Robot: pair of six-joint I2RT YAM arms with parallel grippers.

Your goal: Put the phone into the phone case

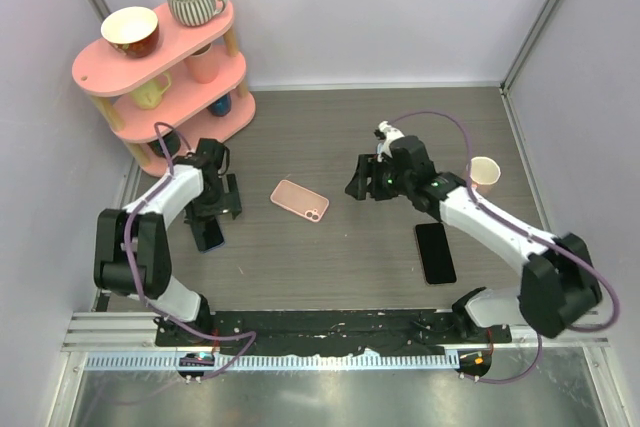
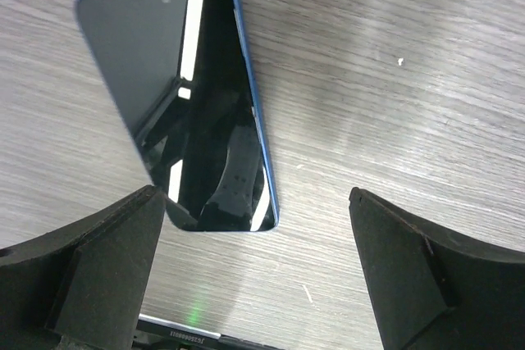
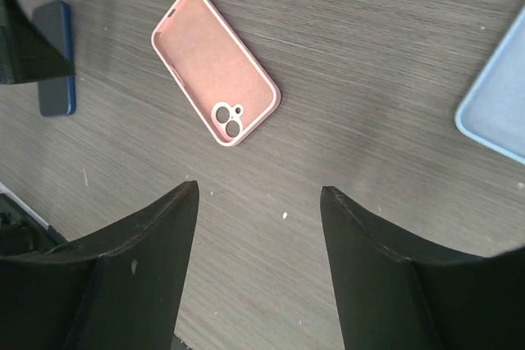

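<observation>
A pink phone case [image 1: 300, 200] lies open side up at the table's middle; it also shows in the right wrist view [image 3: 216, 65]. A blue-edged phone [image 2: 180, 104] with a dark screen lies face up at the left [image 1: 210, 236]. My left gripper [image 2: 255, 194] is open and empty, low over the table just beside the phone's near end [image 1: 216, 209]. My right gripper [image 3: 259, 188] is open and empty, right of the case [image 1: 362, 185]. A black phone [image 1: 435, 252] lies under my right arm.
A pink shelf [image 1: 165, 67] with mugs stands at the back left. A paper cup [image 1: 485, 171] stands at the right. A light blue flat object [image 3: 496, 104] shows at the right edge of the right wrist view.
</observation>
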